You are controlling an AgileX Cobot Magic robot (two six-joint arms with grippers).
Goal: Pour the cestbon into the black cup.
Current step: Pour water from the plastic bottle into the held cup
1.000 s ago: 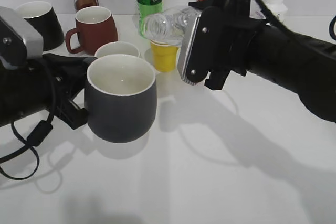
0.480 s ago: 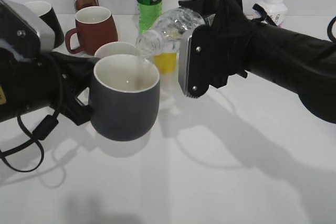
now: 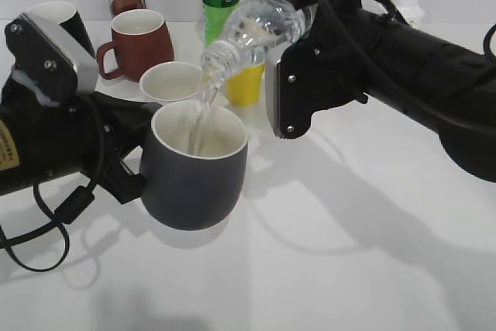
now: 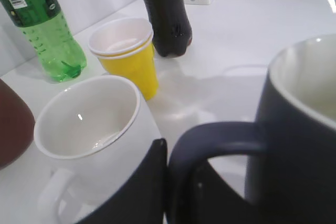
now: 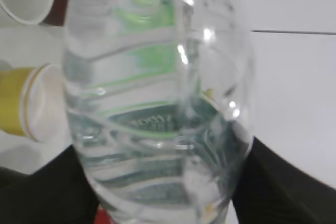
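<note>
Your left claw [image 3: 128, 162] is clamped on the handle of the black cup [image 3: 194, 168], a heavy, rigid mug raised off the surface [image 3: 325, 253], while your right claw [image 3: 291, 17] grips the thin, crushable cestbon [image 3: 252, 32] mid-body, tilted above and pouring in.

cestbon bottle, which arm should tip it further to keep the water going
Right. The right gripper holds the cestbon tilted mouth-down over the black cup, with water streaming in. The left gripper is occupied holding that cup.
</note>
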